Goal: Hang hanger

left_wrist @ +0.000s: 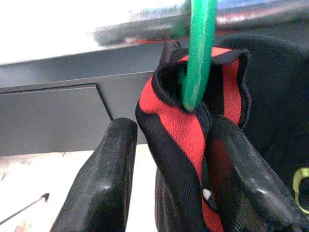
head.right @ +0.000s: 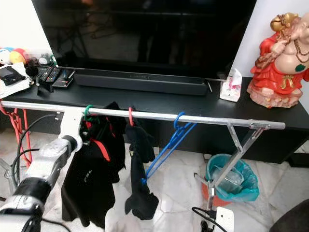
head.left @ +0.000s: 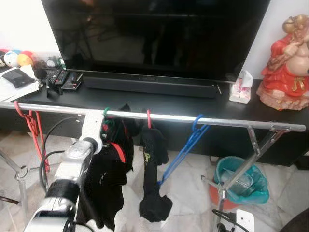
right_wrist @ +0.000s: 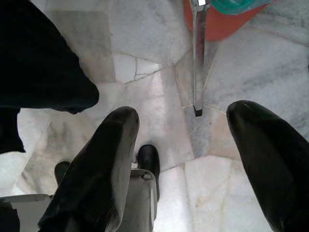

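A green hanger carrying a black garment with red trim hangs by its hook on the silver drying-rack rail. My left arm reaches up to it, and my left gripper is open. The garment's red and black collar lies between the fingers and touches one finger, with a gap to the other. My right gripper hangs low and open over the marble floor, holding nothing.
On the same rail hang a red hanger with a dark garment, an empty blue hanger and red hangers at the far left. Behind are a black TV stand, a TV and a red statue. A teal bin stands by the rack leg.
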Available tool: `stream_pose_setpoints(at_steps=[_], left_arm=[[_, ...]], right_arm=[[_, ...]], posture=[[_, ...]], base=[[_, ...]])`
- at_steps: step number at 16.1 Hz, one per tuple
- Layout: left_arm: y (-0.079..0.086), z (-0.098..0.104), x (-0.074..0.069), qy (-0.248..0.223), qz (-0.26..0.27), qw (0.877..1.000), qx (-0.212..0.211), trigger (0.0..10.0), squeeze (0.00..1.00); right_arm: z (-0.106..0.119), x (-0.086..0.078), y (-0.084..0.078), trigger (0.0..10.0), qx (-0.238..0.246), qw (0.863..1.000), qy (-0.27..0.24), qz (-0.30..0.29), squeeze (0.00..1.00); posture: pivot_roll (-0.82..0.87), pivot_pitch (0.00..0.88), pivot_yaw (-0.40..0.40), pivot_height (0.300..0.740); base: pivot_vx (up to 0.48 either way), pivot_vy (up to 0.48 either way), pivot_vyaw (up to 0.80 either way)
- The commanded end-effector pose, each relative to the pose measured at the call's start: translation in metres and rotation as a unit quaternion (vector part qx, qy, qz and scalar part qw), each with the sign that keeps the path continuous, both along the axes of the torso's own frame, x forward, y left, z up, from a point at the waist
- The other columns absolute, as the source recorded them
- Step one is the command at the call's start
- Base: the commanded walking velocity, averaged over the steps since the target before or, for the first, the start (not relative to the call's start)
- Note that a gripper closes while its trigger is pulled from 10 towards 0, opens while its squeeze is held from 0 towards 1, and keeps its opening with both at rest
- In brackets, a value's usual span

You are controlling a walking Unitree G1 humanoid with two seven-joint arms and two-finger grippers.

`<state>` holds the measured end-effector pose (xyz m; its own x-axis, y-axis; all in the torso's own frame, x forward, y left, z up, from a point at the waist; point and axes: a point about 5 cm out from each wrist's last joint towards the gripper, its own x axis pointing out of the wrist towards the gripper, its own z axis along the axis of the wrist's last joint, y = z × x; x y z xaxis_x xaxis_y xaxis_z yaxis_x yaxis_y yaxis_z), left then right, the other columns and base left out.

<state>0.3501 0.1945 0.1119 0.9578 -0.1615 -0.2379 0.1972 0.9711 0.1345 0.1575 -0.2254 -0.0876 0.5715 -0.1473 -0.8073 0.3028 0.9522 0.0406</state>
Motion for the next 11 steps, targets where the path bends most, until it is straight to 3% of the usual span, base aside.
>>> stream_pose_setpoints(at_steps=[1,5,7,8,11], left_arm=[[0.005,0.006,-0.008,-0.001,-0.007,1.000,-0.009,10.0,1.00],[0.014,0.012,-0.031,-0.002,-0.016,1.000,-0.008,10.0,1.00],[0.017,0.017,-0.050,0.000,-0.031,0.999,-0.019,10.0,1.00],[0.015,0.019,-0.062,-0.001,-0.054,0.998,-0.045,10.0,1.00],[0.025,0.016,-0.084,0.007,-0.048,0.997,-0.061,10.0,1.00]], right_arm=[[0.000,-0.002,-0.002,10.0,-0.001,1.000,0.004,-0.003,0.00],[0.000,-0.002,-0.003,10.0,-0.002,1.000,0.005,-0.001,0.00],[0.000,-0.003,-0.004,10.0,-0.003,1.000,0.006,0.000,0.00],[0.000,-0.003,-0.004,10.0,-0.003,1.000,0.007,0.002,0.00],[0.000,-0.004,-0.005,10.0,-0.004,1.000,0.008,0.004,0.00]], posture=[[0.13,0.000,-0.008,0.740],[0.14,0.000,-0.012,0.740],[0.15,0.000,-0.014,0.740],[0.15,0.000,-0.015,0.740],[0.15,0.000,-0.014,0.740]], base=[[0.000,0.000,0.00],[0.000,0.000,0.00],[0.000,0.000,0.00],[0.000,0.000,0.00],[0.000,0.000,0.00]])
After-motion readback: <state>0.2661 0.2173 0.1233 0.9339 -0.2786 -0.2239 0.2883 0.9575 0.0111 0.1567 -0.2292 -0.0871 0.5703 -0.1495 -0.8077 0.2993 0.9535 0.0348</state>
